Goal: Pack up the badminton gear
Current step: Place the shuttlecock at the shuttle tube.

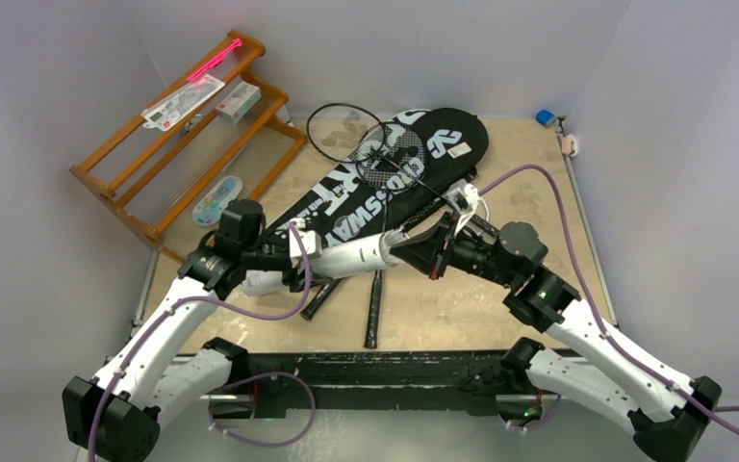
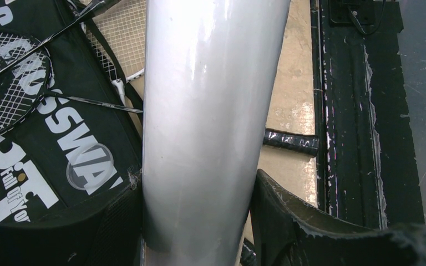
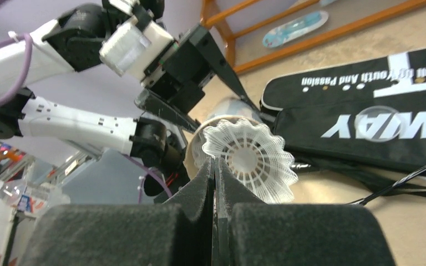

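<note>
The long white tube (image 2: 211, 111) is tilted above the table, and my left gripper (image 2: 197, 216) is closed round its middle, one finger (image 2: 288, 216) on each side. In the top view the tube (image 1: 356, 255) points right, toward my right gripper (image 1: 435, 252). That right gripper (image 3: 215, 165) is shut on the rim of a white shuttlecock (image 3: 255, 160), whose skirt sits at the tube's open mouth (image 3: 197, 145). Two rackets (image 1: 375, 144) lie on the black covers (image 1: 346, 192) lettered SPORT and CROSSWAY. A black handle (image 1: 374, 310) lies on the table below the tube.
An orange-brown wooden rack (image 1: 183, 135) with small packets and a pink stick (image 1: 214, 60) stands at the back left. A black rail (image 1: 375, 371) runs along the near edge. A small blue object (image 1: 546, 117) sits in the far right corner.
</note>
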Tool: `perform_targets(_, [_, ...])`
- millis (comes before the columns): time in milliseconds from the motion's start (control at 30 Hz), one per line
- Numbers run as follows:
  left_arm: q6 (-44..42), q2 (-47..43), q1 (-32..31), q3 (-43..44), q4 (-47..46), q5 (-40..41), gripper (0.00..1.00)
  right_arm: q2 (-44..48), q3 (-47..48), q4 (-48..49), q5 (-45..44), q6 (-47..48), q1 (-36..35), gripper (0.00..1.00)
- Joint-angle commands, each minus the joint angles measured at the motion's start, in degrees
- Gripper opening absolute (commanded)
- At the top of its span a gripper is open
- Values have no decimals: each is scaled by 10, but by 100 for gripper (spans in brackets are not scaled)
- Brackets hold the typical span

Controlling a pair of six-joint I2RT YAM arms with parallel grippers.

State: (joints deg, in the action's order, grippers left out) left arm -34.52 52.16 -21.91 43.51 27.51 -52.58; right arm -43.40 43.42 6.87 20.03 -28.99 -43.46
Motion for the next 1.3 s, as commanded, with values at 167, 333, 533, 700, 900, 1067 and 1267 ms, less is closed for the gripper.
perform_targets(167, [1,-3,0,22,-22,-27,35,-11,-16,31,44,-14,-1,24])
perform_targets(333, [0,-3,-1,22,-21,-27,35,23,-3,-8,6,8,-1,46])
perform_targets(533, [0,-2,0,23,-21,-27,35,44,25,-64,-41,21,-1,30])
perform_targets(700, [0,-2,0,23,-21,-28,35,21,54,-101,-48,23,-1,0])
perform_targets(900, [-2,-2,-1,23,-21,-28,35,7,38,-87,-45,15,0,0])
perform_targets(1067, [-3,-3,-1,23,-21,-35,35,0,-25,-1,-8,-19,-1,0])
perform_targets(1267, [-11,-7,0,24,-21,-74,35,-25,-89,160,42,-52,0,0])
